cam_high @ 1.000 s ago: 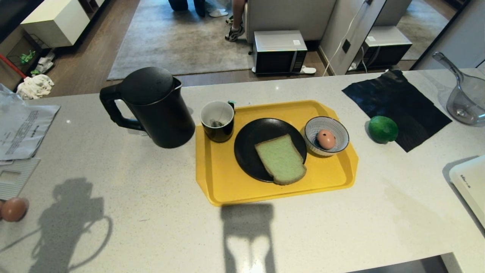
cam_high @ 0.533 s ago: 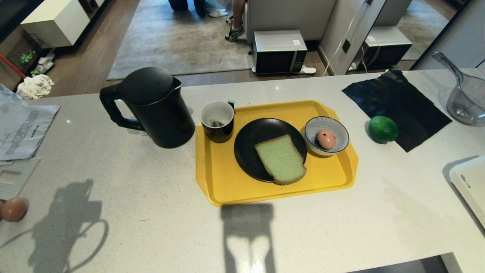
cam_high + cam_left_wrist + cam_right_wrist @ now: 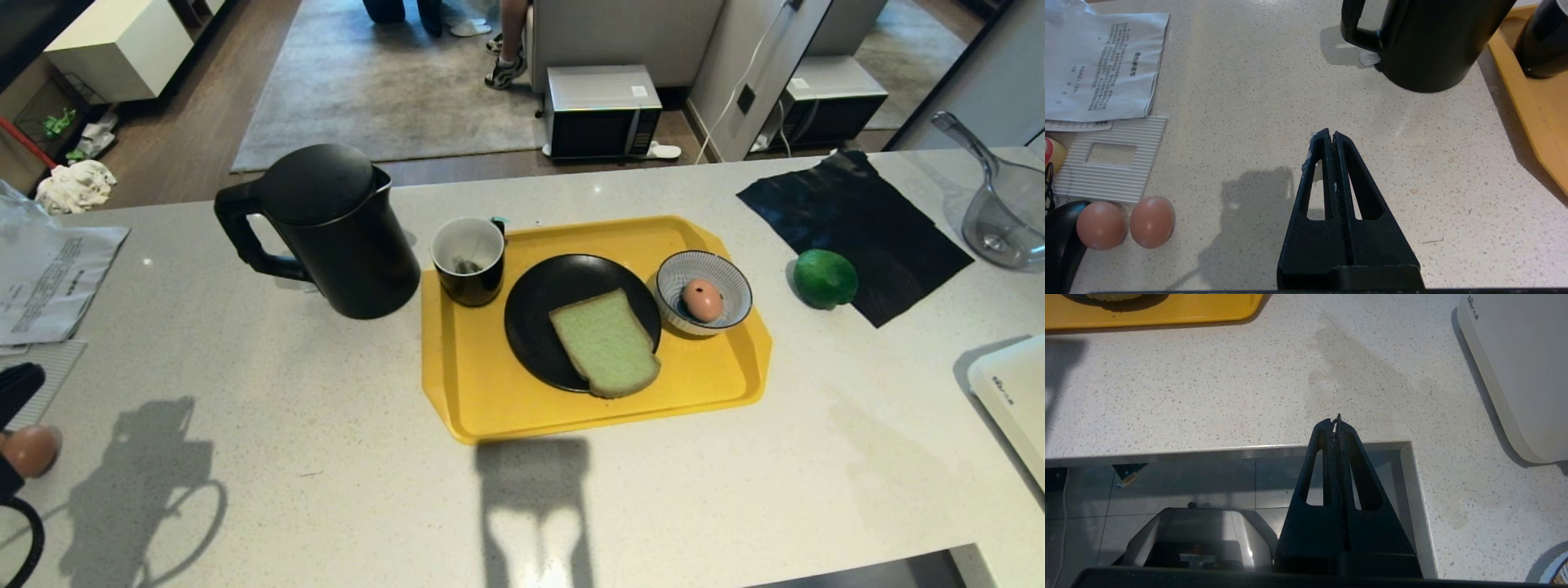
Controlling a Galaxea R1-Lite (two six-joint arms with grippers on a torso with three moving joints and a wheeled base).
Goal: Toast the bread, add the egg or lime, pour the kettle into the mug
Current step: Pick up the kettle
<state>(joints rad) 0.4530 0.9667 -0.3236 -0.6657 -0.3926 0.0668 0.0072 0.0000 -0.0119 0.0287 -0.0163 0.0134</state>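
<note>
The black kettle (image 3: 326,229) stands on the counter just left of the yellow tray (image 3: 490,400). On the tray are the black mug (image 3: 469,261) with a teabag inside, a black plate (image 3: 555,294) carrying the pale green bread (image 3: 606,343), and a striped bowl (image 3: 731,282) holding the egg (image 3: 702,300). The lime (image 3: 824,279) lies right of the tray. My left gripper (image 3: 1332,135) is shut and empty above bare counter, nearer than the kettle (image 3: 1425,45). My right gripper (image 3: 1336,421) is shut and empty at the counter's front edge.
Two brown eggs (image 3: 1152,221), a ribbed card (image 3: 1114,163) and papers (image 3: 1102,65) lie at the counter's left. A black cloth (image 3: 849,229), a clear jug (image 3: 1004,220) and a white appliance (image 3: 1012,400) occupy the right. A person's legs (image 3: 510,49) show beyond the counter.
My left arm has come into the head view at the left edge beside the brown egg, and its shadow on the counter has shifted. Everything on the counter stays put.
</note>
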